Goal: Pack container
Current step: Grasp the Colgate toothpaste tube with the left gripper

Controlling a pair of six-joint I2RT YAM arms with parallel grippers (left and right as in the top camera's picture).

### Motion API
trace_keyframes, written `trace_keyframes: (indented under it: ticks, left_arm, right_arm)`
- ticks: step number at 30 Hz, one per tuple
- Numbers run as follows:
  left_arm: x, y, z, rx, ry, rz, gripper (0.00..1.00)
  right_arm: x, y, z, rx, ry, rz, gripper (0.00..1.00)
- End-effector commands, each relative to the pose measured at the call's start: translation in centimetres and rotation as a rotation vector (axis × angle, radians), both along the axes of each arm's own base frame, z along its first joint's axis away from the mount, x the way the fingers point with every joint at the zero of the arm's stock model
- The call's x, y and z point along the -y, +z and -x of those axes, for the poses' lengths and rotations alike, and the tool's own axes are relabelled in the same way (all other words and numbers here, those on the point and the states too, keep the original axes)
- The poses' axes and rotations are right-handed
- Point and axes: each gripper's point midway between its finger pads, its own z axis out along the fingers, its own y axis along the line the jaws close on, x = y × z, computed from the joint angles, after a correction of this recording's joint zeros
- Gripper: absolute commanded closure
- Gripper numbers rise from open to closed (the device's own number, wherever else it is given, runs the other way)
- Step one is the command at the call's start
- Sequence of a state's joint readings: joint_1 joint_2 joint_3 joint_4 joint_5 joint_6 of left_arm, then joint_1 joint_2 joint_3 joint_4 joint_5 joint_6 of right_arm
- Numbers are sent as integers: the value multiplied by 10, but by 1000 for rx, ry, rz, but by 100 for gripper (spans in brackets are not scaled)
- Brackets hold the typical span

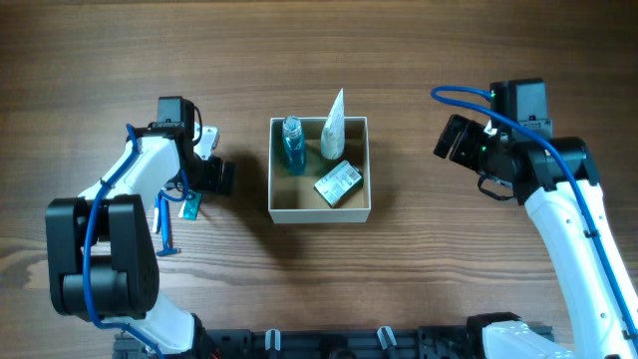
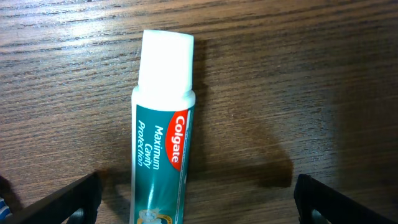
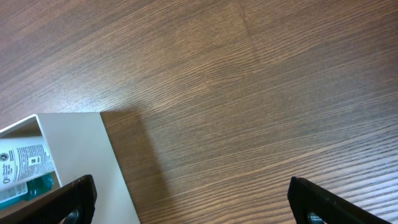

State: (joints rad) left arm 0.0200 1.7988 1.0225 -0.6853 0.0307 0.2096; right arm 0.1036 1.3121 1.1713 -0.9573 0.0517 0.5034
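The container point(image 1: 278, 211), a square white-walled box with a tan inside, stands mid-table. It holds a blue bottle point(image 1: 292, 146), a white tube point(image 1: 334, 125) and a small green-and-tan packet point(image 1: 338, 183). A teal Colgate toothpaste tube point(image 2: 163, 130) with a white cap lies on the table left of the container; it shows small in the overhead view point(image 1: 189, 206). My left gripper point(image 2: 196, 200) is open right over it, fingers either side, not touching. My right gripper point(image 3: 189, 199) is open and empty, to the right of the container point(image 3: 81, 162).
A thin blue razor point(image 1: 165, 234) lies beside the left arm near the toothpaste. The wooden table point(image 1: 419, 269) extends around the container. The arm bases stand at the front edge.
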Motion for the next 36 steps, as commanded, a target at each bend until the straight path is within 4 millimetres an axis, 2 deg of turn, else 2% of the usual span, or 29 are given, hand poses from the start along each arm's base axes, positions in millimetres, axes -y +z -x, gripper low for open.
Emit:
trace_keyframes:
  ticks: [1,7,9,10,15,20,23,29,32,36]
  left_arm:
    - [3,-2,0,-13,-19,20,2]
    - [14,-1,-1,-6,-26,82,12]
    - [14,-1,-2,-5,-26,82,27]
    - [14,-1,-2,-2,-26,82,39]
    - [14,-1,-3,1,-26,82,60]
    - [14,-1,-3,1,-26,82,62]
    - [14,-1,-3,2,-27,82,68]
    - [14,2,-4,8,-26,81,87]
    - [14,8,-7,29,-23,81,94]
    - [14,34,-17,114,-26,78,96]
  right_arm:
    - [-1,-3,0,-12,11,-5,0]
    - [-1,-5,3,-26,12,-4,0]
    - [-1,-5,4,-28,12,-4,0]
    - [-1,-5,4,-30,12,-3,0]
    - [-1,-5,4,-31,11,-3,0]
    - [-1,-5,4,-31,11,-3,0]
    - [-1,-5,4,-30,11,-3,0]
    - [0,-5,4,-31,4,0,0]
    - [15,-3,4,-20,-88,13,0]
    - [43,-2,4,-16,-172,-17,0]
